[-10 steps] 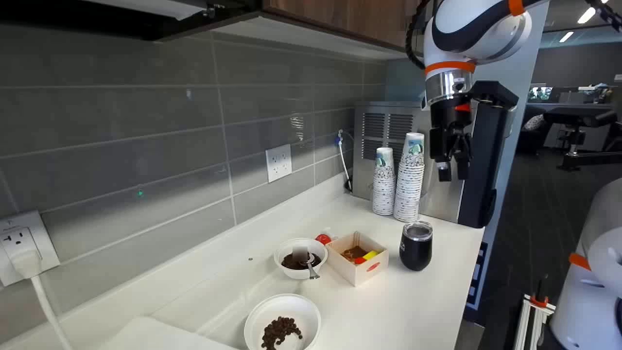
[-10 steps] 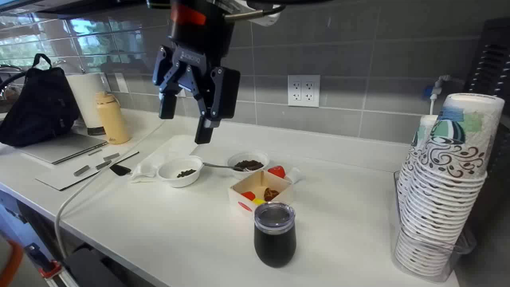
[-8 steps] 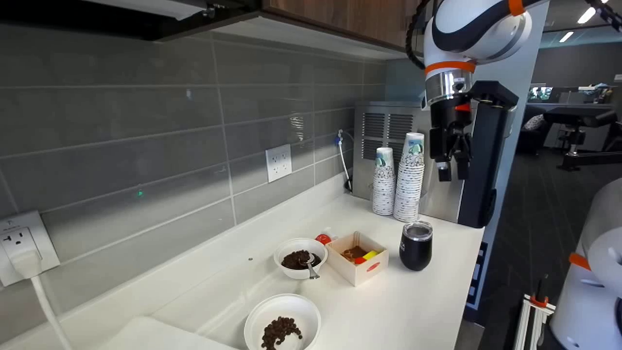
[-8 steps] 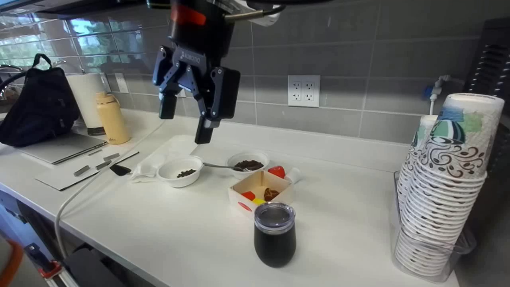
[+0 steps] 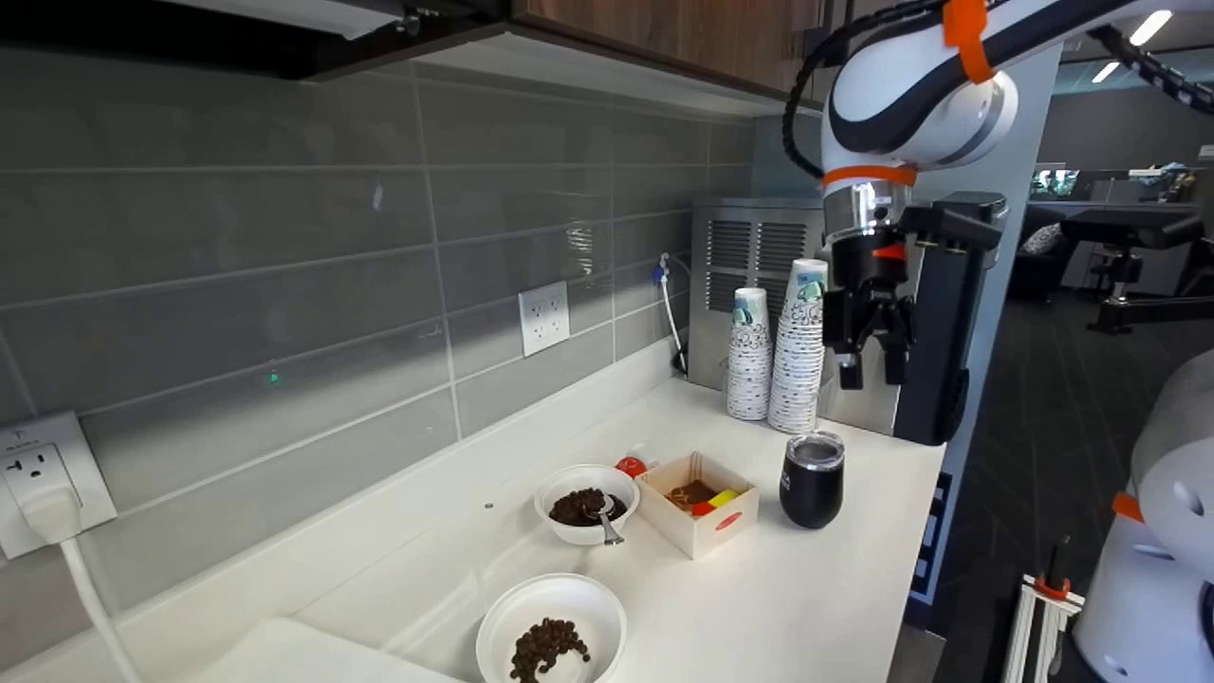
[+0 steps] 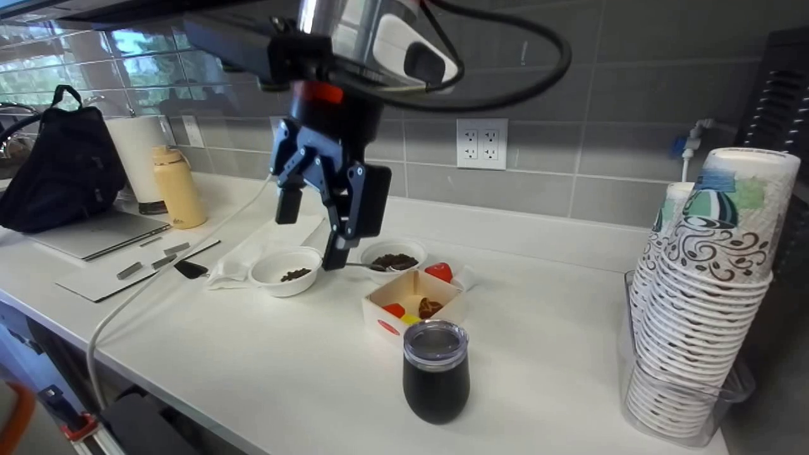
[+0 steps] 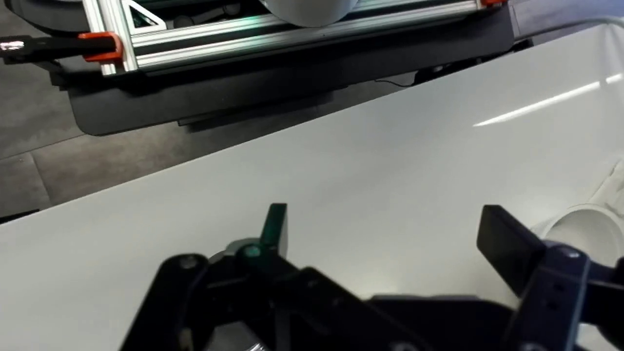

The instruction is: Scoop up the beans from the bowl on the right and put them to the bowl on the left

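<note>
The surface (image 6: 537,385) carried every object of the task. Above it hung the arm (image 5: 877,85), ending in the pincer (image 6: 313,229), whose fingers (image 7: 507,243) were spread with nothing between them. Stacked cups (image 6: 701,303) stood at the right. The box (image 5: 709,533) sat just beside the right bowl (image 6: 395,248); the left bowl (image 6: 282,289) stood apart from the latter. The tumbler (image 6: 436,385) was upright on the near side of the box. The spoon (image 5: 612,534) lay tilted in the right bowl, its handle (image 6: 363,265) over the rim toward the left. In an exterior view one finger crossed this handle by line of sight only; pincer and spoon were well apart. The beans (image 5: 574,509), smallest of all, lay in both bowls, as a thin patch in the left.

The step in hand was judged to be the reach for the spoon, with no scoop under way. The next move called for bringing the pincer toward the far side and down, fingers astride the handle, then gripping it without tipping the bowl, which looked light.
</note>
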`<action>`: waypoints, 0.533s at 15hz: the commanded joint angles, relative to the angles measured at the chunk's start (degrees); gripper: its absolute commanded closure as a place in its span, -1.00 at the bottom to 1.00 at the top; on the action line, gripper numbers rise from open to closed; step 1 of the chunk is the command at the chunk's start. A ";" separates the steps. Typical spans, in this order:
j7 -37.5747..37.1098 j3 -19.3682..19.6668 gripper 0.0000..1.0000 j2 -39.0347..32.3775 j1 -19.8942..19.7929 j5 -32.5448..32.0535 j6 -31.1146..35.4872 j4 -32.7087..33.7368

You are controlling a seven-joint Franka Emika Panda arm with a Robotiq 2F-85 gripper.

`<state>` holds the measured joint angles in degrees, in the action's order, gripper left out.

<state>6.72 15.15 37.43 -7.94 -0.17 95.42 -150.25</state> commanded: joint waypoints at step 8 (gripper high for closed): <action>-9.29 -3.90 -1.00 -9.72 1.69 24.42 25.14 -6.99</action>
<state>-0.61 13.18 29.66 -8.37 17.08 115.41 -156.54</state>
